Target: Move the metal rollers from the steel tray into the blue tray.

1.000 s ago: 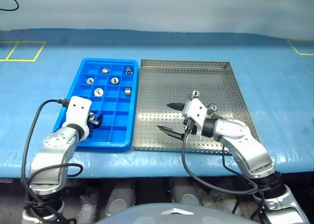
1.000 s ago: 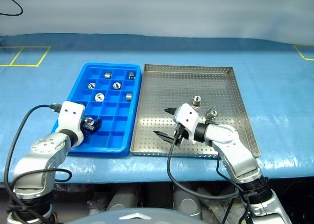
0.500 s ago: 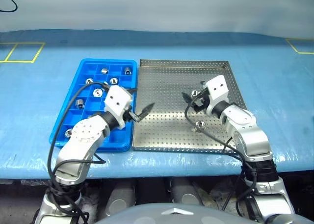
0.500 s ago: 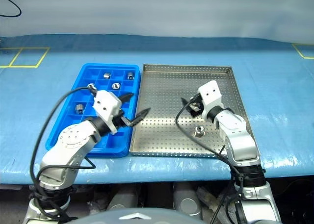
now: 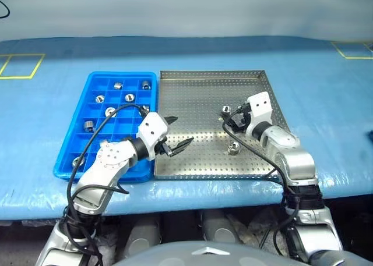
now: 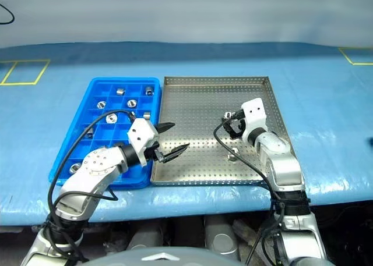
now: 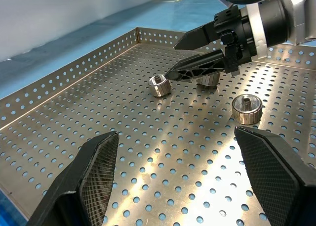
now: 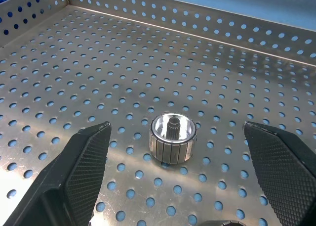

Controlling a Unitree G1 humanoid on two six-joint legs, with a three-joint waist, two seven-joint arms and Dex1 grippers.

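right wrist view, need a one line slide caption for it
Open right gripper poised over one metal roller standing upright on the perforated steel tray.

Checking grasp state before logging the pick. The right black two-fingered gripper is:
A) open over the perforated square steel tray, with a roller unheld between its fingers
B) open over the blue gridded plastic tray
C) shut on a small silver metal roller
A: in the right wrist view the right gripper has its fingers spread wide, and the silver metal roller stands on the perforated steel tray floor between them, touching neither.
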